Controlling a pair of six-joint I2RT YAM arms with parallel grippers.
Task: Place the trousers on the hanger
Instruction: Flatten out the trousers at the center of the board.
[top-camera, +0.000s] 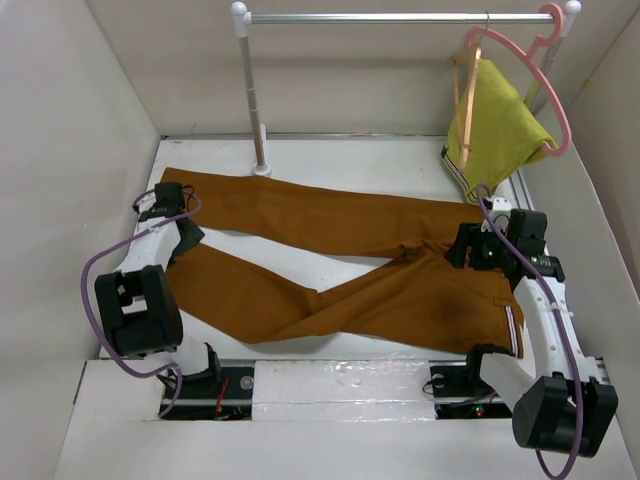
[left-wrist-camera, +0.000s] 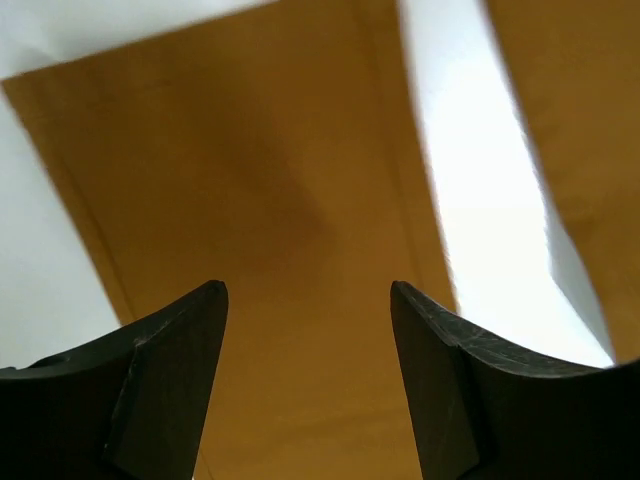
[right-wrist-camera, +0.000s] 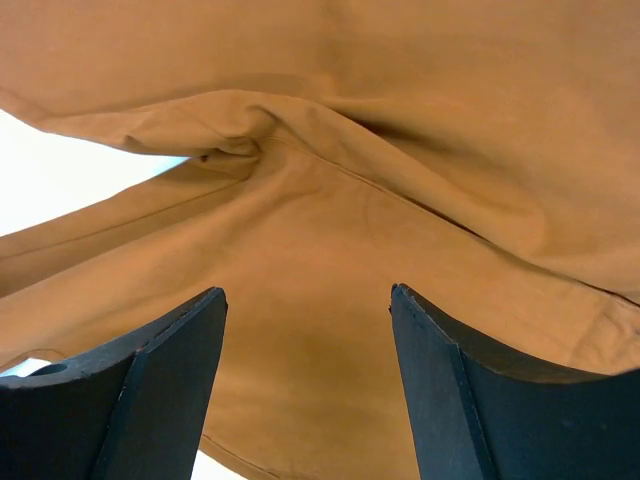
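The rust-brown trousers (top-camera: 340, 222) lie flat on the white table (top-camera: 330, 160), legs to the left and striped waistband (top-camera: 514, 325) at the right. The thin wooden hanger (top-camera: 463, 95) hangs on the rail at the back right, partly in front of a yellow-green garment. My left gripper (top-camera: 190, 232) is open and empty, low over the front leg near its cuff; its wrist view shows cloth (left-wrist-camera: 270, 180) between the open jaws (left-wrist-camera: 308, 290). My right gripper (top-camera: 456, 250) is open and empty over the crotch area, with folded cloth (right-wrist-camera: 400, 80) ahead of the jaws (right-wrist-camera: 308, 292).
A metal rail (top-camera: 400, 17) on a post (top-camera: 252, 100) spans the back. A pink plastic hanger (top-camera: 548, 85) with the yellow-green garment (top-camera: 495, 125) hangs at its right end. Beige walls enclose the table on three sides. A strip of bare table (left-wrist-camera: 480, 200) shows between the legs.
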